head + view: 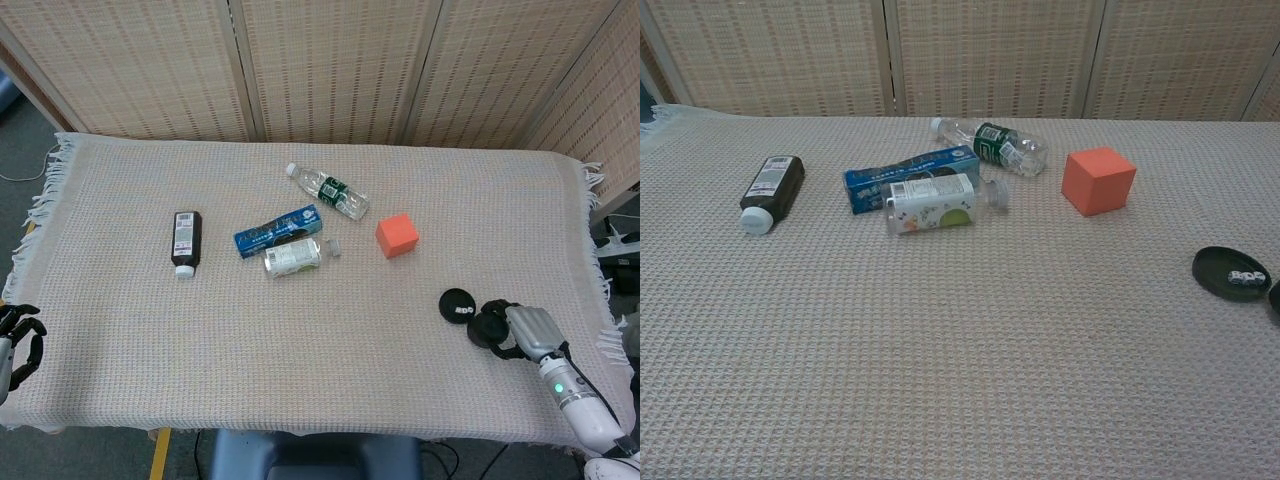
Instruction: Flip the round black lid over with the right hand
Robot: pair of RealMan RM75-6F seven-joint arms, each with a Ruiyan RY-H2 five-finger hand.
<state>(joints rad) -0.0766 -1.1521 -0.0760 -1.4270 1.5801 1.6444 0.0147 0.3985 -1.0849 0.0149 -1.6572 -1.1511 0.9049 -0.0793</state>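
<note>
The round black lid (458,305) lies flat on the cloth, right of centre, with small white marks on its upper face; the chest view shows the lid (1231,273) as a shallow dish near the right edge. My right hand (512,328) hovers just right of it and nearer the front edge, apart from the lid, its dark fingers (488,326) loosely curved and holding a round black object. Only a sliver of that right hand (1275,300) shows in the chest view. My left hand (16,338) hangs off the table's front left corner, empty.
An orange cube (397,235) stands behind the lid. Mid-table lie a blue box (277,231), a small white bottle (293,256) and a clear water bottle (328,190). A dark bottle (186,241) lies to the left. Folding screens stand behind the table.
</note>
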